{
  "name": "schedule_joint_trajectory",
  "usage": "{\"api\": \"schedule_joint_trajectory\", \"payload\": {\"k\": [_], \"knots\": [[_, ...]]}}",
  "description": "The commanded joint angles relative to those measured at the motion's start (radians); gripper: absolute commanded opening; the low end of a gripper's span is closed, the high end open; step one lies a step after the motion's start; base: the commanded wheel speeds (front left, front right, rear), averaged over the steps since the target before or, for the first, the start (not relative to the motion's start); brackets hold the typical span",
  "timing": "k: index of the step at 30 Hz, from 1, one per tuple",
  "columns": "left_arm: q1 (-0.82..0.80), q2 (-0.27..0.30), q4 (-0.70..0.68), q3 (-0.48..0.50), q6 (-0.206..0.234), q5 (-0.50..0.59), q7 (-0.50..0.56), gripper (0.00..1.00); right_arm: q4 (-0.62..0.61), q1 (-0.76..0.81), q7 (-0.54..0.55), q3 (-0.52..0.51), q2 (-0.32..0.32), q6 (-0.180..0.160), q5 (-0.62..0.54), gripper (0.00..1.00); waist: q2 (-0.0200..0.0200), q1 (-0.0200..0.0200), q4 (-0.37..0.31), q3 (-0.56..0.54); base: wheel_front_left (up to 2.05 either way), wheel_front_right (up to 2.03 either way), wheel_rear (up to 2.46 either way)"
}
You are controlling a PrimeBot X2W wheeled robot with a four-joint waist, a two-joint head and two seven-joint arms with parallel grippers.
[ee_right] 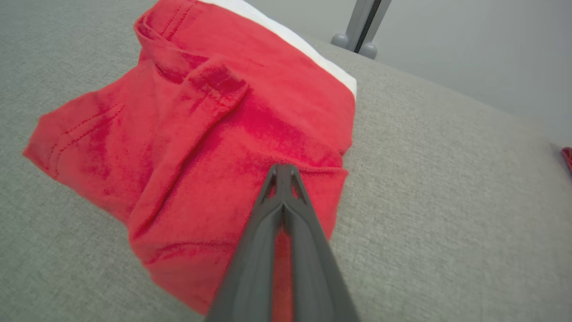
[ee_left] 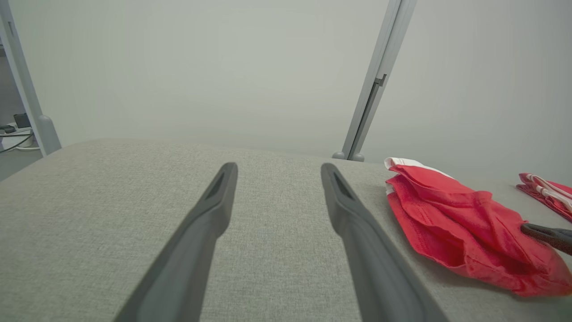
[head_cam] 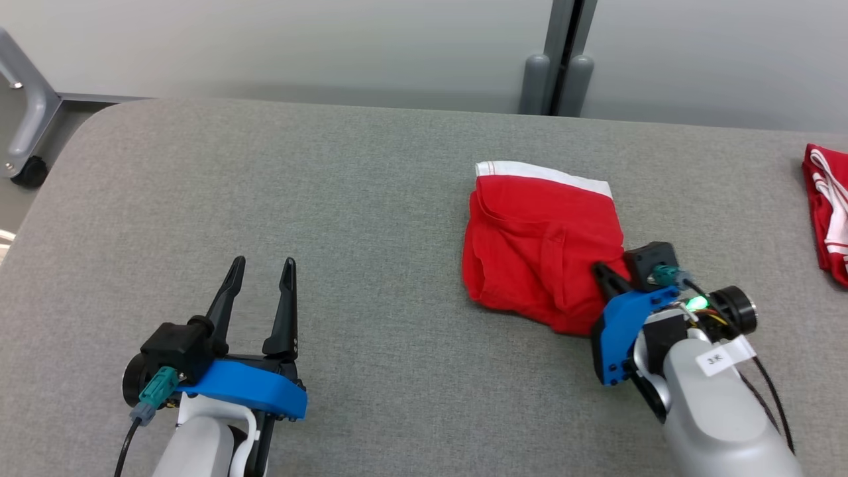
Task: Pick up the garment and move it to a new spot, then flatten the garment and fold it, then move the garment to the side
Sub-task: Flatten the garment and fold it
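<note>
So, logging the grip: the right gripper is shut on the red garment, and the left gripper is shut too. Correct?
Not quite: the left gripper is open, fingers spread, as the left wrist view shows. The right gripper is shut on the red garment.

I see my right gripper [ee_right: 282,171] closed tight, tips resting on folded red shorts [ee_right: 178,134], white waistband [ee_right: 308,51], grey fabric tabletop [ee_right: 447,201].

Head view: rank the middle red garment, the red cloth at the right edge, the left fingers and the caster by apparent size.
1. garment
2-3. cloth and left fingers, about alike: the cloth is cut off by the frame, and the fingers sit nearer the camera
4. caster
</note>
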Motion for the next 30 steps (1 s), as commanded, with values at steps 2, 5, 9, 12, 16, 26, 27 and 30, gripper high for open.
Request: {"api": "schedule_joint_trajectory", "payload": {"k": [2,5,9,12,16,26,27,30], "knots": [[-0.023,0.004,0.003,-0.004,-0.002,-0.007,-0.004,1.0,0.025,-0.025,-0.006,0.039,0.012,0.0,-0.004,0.0,-0.0001,-0.0001,0.013,0.007,0.0,0.0,0.0],[-0.034,0.004,0.006,-0.013,-0.002,-0.008,-0.004,1.0,0.043,-0.022,-0.001,0.154,0.016,0.0,0.116,0.0,-0.0001,-0.0001,0.029,0.004,0.0,0.0,0.0],[-0.029,0.008,0.013,-0.014,-0.002,-0.005,-0.004,1.0,-0.025,0.006,0.054,0.353,0.012,0.0,0.361,0.0,-0.0001,-0.0001,0.035,-0.004,0.0,0.0,0.0],[-0.012,0.014,0.016,0.0,-0.002,-0.002,-0.004,1.0,-0.116,0.028,0.097,0.475,0.012,0.0,0.494,0.0,-0.0001,-0.0001,0.026,-0.012,0.0,0.0,0.0],[0.008,0.017,0.015,0.017,0.004,-0.001,-0.004,1.0,-0.241,0.059,0.1,0.52,0.011,0.0,0.595,1.0,-0.0001,-0.0001,0.004,-0.029,0.0,0.0,0.0],[0.056,0.024,0.018,0.054,0.016,0.007,-0.004,1.0,-0.54,0.269,-0.093,0.172,-0.013,0.0,0.483,1.0,-0.0001,-0.0001,-0.053,-0.083,0.0,0.0,0.0],[0.064,0.028,0.018,0.061,0.018,0.007,-0.004,1.0,-0.564,0.298,-0.1,0.118,-0.008,0.0,0.452,1.0,-0.0001,-0.0001,-0.06,-0.088,0.0,0.0,0.0],[0.085,0.036,0.018,0.078,0.024,0.004,-0.004,1.0,-0.626,0.372,-0.096,-0.023,0.002,0.0,0.367,1.0,-0.0001,-0.0001,-0.081,-0.099,0.0,0.0,0.0]]}}
